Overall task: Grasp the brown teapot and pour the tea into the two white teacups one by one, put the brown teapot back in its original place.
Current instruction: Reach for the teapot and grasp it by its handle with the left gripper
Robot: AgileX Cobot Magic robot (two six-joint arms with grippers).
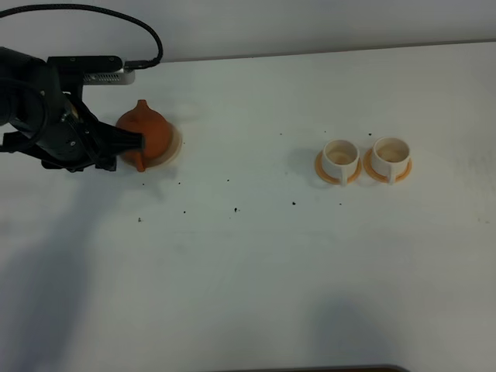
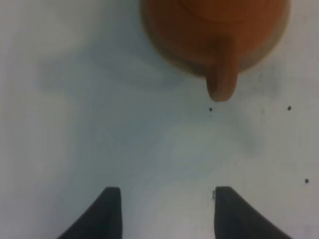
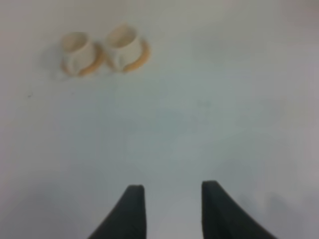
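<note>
1. Clearly parted, the left gripper [image 2: 167, 211] has its jaws released: its two dark fingers [image 2: 107, 214] stand well apart with bare white table [image 1: 248, 271] between them, and they hold nothing.
2. The brown teapot [image 1: 147, 133] sits upright on the beige coaster [image 1: 177, 147] at the left of the table, knob up.
3. From the left wrist camera, the teapot [image 2: 214, 25] lies straight ahead of the open jaws, with a strip of bare table between it and the fingertips. A stubby part of it [image 2: 222, 82] points back toward the gripper, roughly in line with one finger rather than with the gap; whether it is handle or spout is unclear.
4. From the high camera, the left gripper [image 1: 133, 142] reaches in from the left and its dark tips overlap the teapot's left side. Contact cannot be judged from that angle.
5. The right gripper [image 3: 172, 209] is likewise released and empty over bare table.
6. The two white teacups [image 1: 341, 155] stand side by side at the right, each on one of the orange saucers [image 1: 319, 165], well apart from the teapot. From the right wrist camera they [image 3: 77, 47] lie far ahead of the jaws.
7. Dark specks [image 1: 294, 203] dot the table between teapot and cups.
</note>
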